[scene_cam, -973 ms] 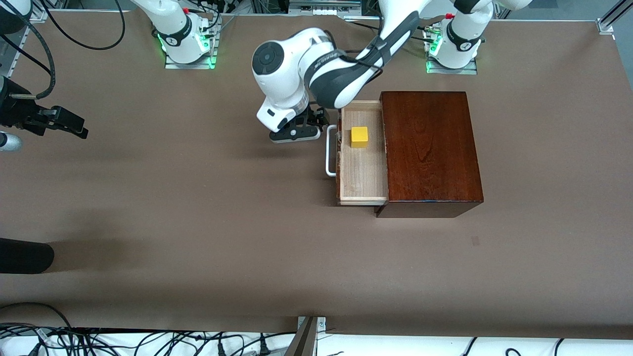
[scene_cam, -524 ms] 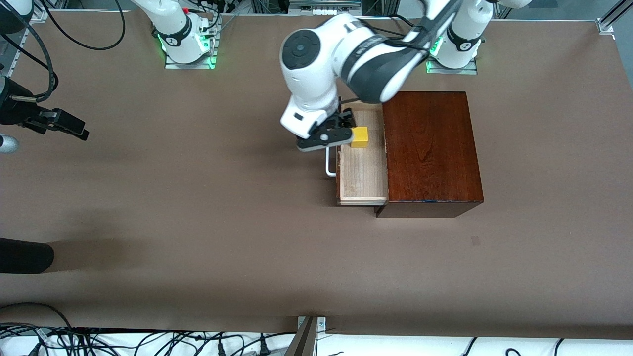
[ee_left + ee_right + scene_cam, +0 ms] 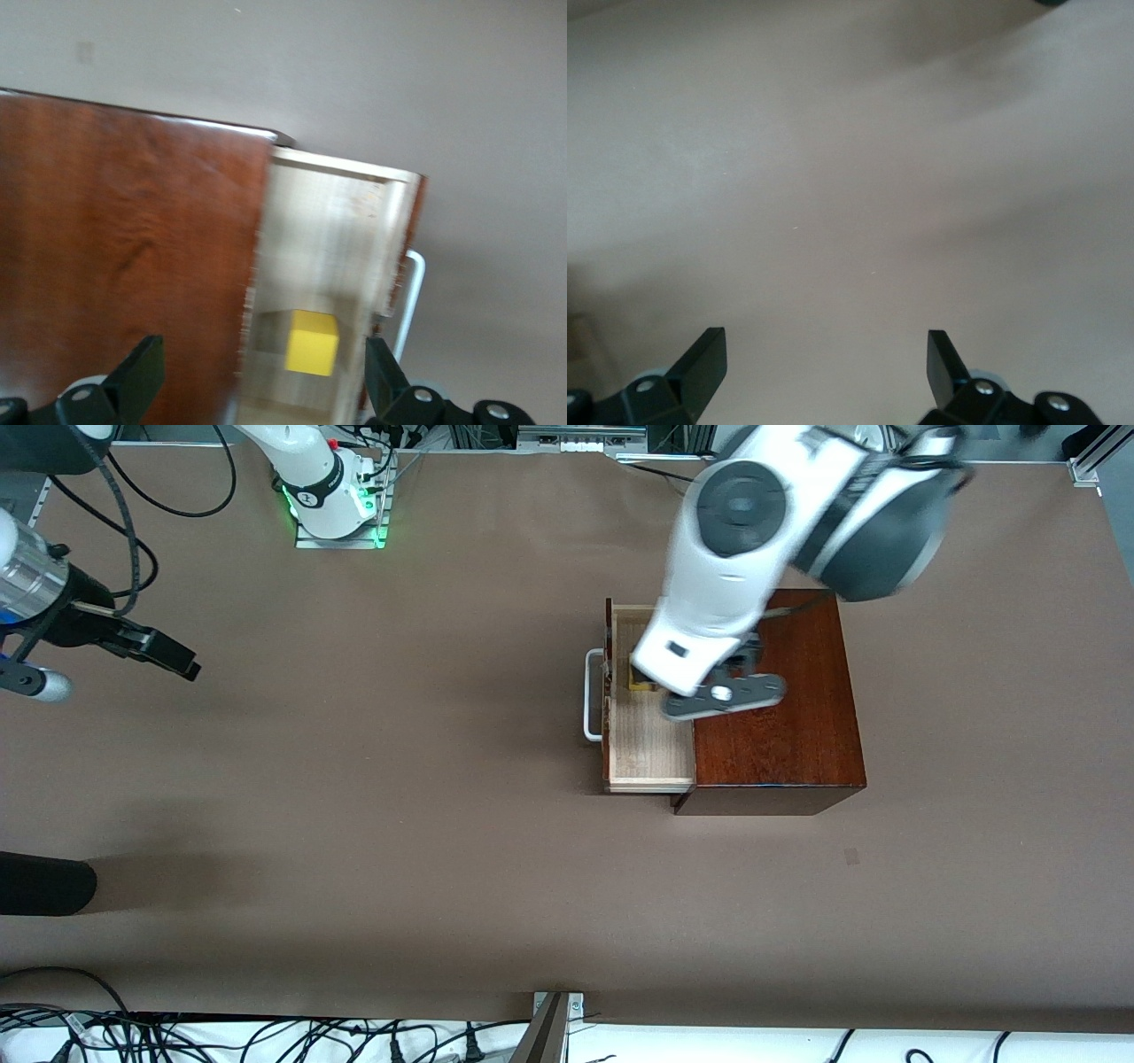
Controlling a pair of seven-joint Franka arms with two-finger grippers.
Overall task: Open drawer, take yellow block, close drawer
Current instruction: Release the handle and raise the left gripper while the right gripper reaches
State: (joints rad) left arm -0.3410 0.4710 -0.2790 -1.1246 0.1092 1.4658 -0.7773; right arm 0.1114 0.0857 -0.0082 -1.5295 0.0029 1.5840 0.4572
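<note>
Yellow block [image 3: 311, 342] sits in open drawer [image 3: 330, 232].

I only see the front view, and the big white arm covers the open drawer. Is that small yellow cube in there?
Observer: Yes. The left wrist view shows the small bright-yellow cube lying in the pale wooden drawer tray.
Operator: Has the gripper got it?
Observer: No. The left gripper is open over the drawer, its fingers clear of the cube.
Operator: And the other arm?
Observer: The right gripper is moving open over the brown table.
</note>
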